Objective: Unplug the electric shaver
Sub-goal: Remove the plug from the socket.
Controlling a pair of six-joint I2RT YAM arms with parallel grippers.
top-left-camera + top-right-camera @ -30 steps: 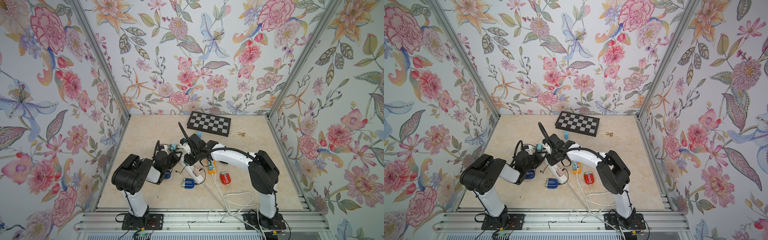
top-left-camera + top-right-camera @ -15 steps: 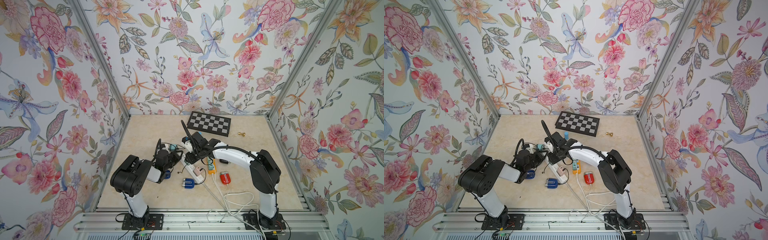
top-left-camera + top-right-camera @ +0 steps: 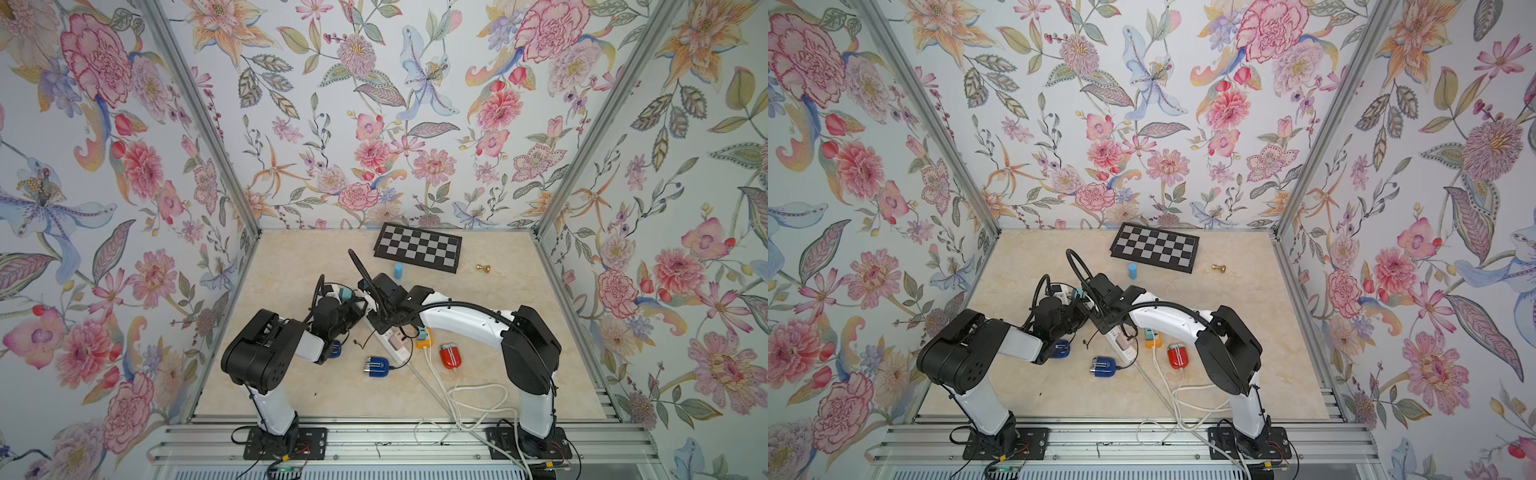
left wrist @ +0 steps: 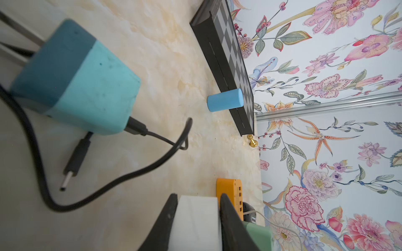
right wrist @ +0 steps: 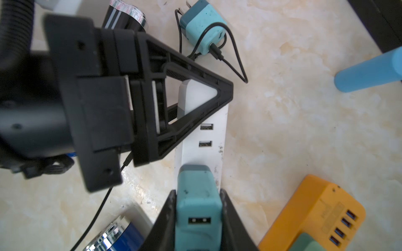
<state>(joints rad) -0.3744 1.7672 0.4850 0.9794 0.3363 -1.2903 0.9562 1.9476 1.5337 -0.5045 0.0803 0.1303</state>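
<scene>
Our left gripper (image 4: 198, 196) squeezes the long white plastic power strip (image 5: 217, 132). Our right gripper (image 5: 197, 192) squeezes a teal square plug (image 5: 198, 208) on it. The blue-and-silver electric shaver (image 3: 376, 368) lies just beside the strip.

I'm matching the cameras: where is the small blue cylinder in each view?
Both top views: blue cylinder stands just before the chessboard.
Left wrist: mid-picture, before the chessboard's edge.
Right wrist: cropped at the frame edge, near the chessboard's dark corner.
Shared landmark: the chessboard.
</scene>
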